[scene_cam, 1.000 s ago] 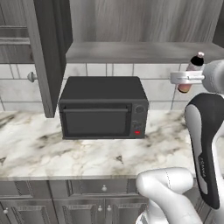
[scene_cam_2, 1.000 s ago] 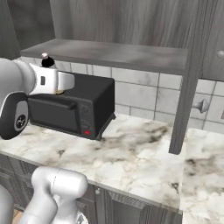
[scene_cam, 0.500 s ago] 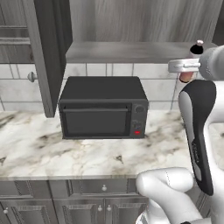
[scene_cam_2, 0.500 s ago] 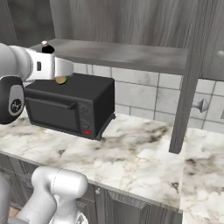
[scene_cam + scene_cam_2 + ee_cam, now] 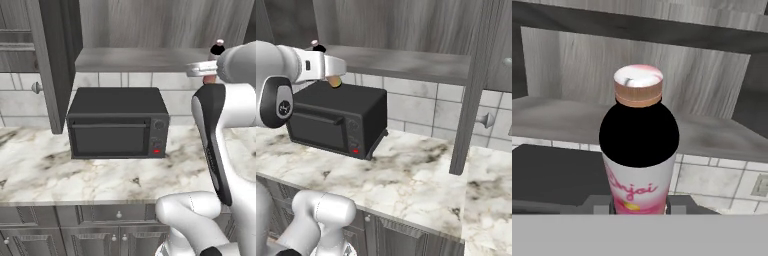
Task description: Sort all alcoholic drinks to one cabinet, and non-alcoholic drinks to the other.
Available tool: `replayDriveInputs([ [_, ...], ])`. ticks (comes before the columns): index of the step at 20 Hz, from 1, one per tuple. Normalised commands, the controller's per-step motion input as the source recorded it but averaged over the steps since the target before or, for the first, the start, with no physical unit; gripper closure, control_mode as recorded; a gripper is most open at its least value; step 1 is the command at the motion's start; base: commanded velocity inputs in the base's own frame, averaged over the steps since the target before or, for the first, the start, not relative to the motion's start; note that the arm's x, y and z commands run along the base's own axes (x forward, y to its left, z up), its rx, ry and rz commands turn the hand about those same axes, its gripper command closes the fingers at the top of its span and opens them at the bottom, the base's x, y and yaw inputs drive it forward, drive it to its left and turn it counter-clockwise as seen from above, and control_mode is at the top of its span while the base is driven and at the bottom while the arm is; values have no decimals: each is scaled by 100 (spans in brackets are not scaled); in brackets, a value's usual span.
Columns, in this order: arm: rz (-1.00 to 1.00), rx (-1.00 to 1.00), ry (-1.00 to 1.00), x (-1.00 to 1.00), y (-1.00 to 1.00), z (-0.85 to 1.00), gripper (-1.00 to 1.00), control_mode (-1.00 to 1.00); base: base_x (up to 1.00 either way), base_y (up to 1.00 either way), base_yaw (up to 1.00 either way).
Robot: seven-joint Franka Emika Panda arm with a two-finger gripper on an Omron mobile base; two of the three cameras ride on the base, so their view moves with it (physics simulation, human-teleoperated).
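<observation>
My gripper (image 5: 639,205) is shut on the small pink bottle (image 5: 639,150), whose black upper part and pale cap face the hand camera. Dark fingers (image 5: 597,204) press its lower body from both sides. In the left base view the gripper (image 5: 204,70) holds the bottle (image 5: 217,49) upright at the right end of the open cabinet's shelf floor (image 5: 140,59). From the right base view the gripper (image 5: 331,67) and bottle (image 5: 334,81) hang just in front of the shelf's left end (image 5: 406,62). The bottle sits above the microwave, level with the shelf edge.
A black microwave (image 5: 117,122) (image 5: 338,120) stands on the marble counter (image 5: 50,170) under the shelf. The cabinet's dark door (image 5: 47,65) (image 5: 473,90) stands open, its round knob (image 5: 487,120) facing outward. Base cabinets with drawers run below the counter.
The arm has lifted the bottle from beside the microwave's top up to shelf height and carried it closer to the cabinet opening. The grip stays closed on the bottle.
</observation>
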Motion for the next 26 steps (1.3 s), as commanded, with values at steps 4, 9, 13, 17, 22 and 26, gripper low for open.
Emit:
replayDriveInputs([
  [4, 0, -4, -3, 36, -18, 0, 100, -100, 0, 0, 0],
  [9, 0, -1, -1, 39, -19, 0, 100, -100, 0, 0, 0],
  [13, 0, 0, 0, 41, -20, 0, 100, -100, 0, 0, 0],
  [17, 0, 0, 0, 38, -19, 5, 100, -100, 0, 0, 0],
  [22, 0, 0, 2, 41, -16, 6, 100, -100, 0, 0, 0],
  [26, -1, 0, 5, 40, -13, 4, 100, -100, 0, 0, 0],
])
